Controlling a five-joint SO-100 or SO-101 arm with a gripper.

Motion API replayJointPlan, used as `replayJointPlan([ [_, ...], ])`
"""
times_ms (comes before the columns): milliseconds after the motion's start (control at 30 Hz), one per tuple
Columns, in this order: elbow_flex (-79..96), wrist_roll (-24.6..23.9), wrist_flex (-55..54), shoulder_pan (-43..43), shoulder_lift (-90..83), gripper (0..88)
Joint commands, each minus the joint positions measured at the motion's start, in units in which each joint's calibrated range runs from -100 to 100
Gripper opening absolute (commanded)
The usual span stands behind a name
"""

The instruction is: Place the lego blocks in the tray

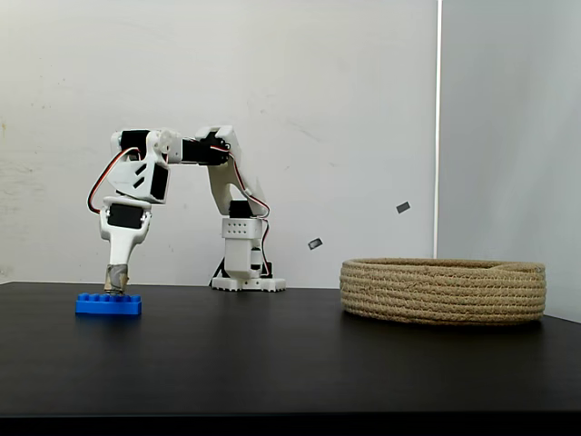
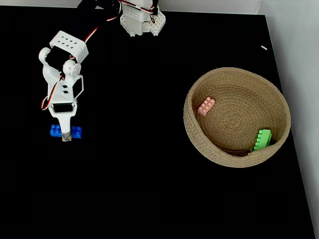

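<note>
Gripper (image 2: 66, 135) poised directly over blue brick (image 2: 56, 131), fingers straddling its nine-to-three long axis, grasp we cannot confirm; we note tray (image 2: 192, 133) well apart at three o'clock.

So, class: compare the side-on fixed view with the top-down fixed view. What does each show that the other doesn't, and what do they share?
Side-on only: the basket's outer wall seen edge-on, contents hidden, and the arm's height above the table.

Top-down only: the pink brick and green brick lying inside the basket.

Both: the gripper down on the blue brick on the black table.
</note>
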Motion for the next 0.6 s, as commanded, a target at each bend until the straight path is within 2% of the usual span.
replayJointPlan([
  [0,-4.29,-0.39,-0.99,0.56,-1.44,27.7],
  [333,-6.21,-0.49,-1.66,0.56,1.48,23.7],
  [567,-7.03,-0.68,-2.66,0.32,2.94,6.9],
])
